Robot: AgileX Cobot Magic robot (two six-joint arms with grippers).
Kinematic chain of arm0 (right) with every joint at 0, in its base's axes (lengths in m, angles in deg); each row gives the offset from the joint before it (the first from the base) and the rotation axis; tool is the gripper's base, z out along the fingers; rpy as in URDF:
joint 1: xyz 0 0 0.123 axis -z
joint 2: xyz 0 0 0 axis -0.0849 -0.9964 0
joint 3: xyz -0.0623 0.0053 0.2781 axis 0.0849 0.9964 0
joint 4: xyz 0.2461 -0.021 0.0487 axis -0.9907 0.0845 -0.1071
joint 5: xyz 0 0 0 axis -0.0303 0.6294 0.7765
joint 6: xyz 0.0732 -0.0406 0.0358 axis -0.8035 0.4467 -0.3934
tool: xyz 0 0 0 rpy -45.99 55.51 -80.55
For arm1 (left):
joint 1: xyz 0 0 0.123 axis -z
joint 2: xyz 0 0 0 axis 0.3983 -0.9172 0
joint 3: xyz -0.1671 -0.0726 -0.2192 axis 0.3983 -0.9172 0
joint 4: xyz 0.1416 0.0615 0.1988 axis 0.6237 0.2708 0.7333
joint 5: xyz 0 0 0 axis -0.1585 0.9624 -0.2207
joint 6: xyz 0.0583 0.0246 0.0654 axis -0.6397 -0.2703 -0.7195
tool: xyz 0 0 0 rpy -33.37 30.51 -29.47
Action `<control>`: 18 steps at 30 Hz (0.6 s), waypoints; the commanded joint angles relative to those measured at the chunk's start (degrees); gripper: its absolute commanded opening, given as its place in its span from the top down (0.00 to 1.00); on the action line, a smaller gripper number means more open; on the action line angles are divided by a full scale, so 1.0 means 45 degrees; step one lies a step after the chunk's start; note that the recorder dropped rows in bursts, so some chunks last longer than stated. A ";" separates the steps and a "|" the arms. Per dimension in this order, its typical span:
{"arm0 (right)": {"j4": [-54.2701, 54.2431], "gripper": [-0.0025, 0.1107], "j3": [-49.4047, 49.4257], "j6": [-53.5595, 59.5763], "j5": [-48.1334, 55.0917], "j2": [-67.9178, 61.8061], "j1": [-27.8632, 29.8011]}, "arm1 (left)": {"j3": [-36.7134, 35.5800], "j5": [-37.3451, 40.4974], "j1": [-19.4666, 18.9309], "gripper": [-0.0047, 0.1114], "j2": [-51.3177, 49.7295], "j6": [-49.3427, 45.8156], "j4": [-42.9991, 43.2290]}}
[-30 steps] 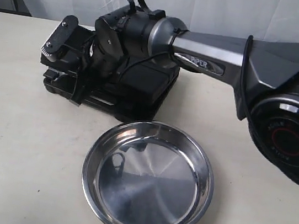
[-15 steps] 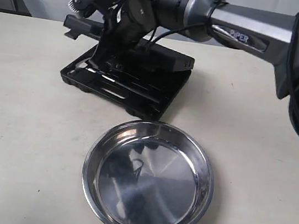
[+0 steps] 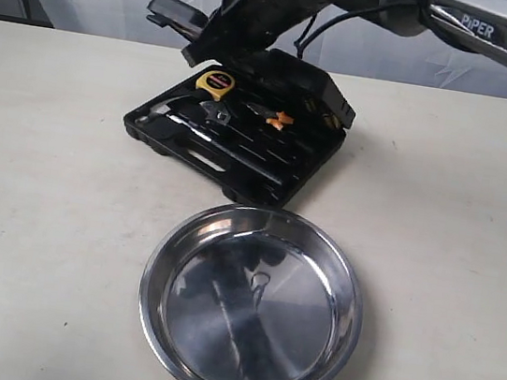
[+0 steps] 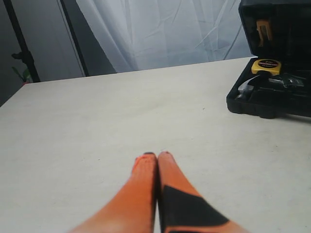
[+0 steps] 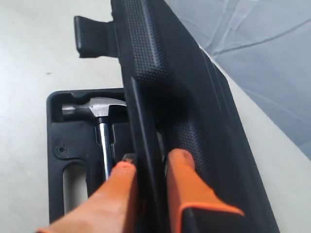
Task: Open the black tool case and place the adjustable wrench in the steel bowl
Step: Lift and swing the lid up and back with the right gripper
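Observation:
The black tool case (image 3: 238,164) lies open behind the steel bowl (image 3: 252,303), which holds nothing. My right gripper (image 5: 150,162) is shut on the edge of the raised lid (image 5: 170,87), one orange finger on each side; in the exterior view it (image 3: 225,2) holds the lid up at the top. In the tray a small silver jaw head, likely the adjustable wrench (image 3: 217,112), lies between the yellow tape measure (image 3: 214,81) and the hammer (image 3: 165,116). My left gripper (image 4: 156,155) is shut on nothing, well above bare table, left of the case (image 4: 272,97).
Orange-handled pliers (image 3: 278,118) sit in the tray's far part. The hammer (image 5: 99,104) lies in the tray, well below my right fingers. The right arm (image 3: 475,27) spans the top of the exterior view. A curtain hangs behind the beige table (image 3: 42,217).
The right gripper has swung the lid up and back. The case went from nearly closed to open, and its tools now show. The bowl has not moved.

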 commanded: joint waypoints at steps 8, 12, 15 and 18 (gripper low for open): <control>-0.2314 0.98 -0.0017 -0.0238 -0.0578 0.0351 0.0900 | 0.0025 -0.0133 0.0114 0.96 0.0049 0.0066 0.0000; -0.2551 0.98 -0.0017 -0.0238 -0.0597 0.0498 0.1361 | 0.0025 -0.0133 0.0114 0.96 0.0049 0.0066 0.0000; -0.2572 0.98 -0.0017 -0.0238 -0.0567 0.0577 0.1726 | 0.0025 -0.0133 0.0114 0.96 0.0049 0.0066 0.0000; -0.2572 0.98 -0.0017 -0.0238 -0.0380 0.0604 0.2125 | 0.0025 -0.0133 0.0114 0.96 0.0049 0.0066 0.0000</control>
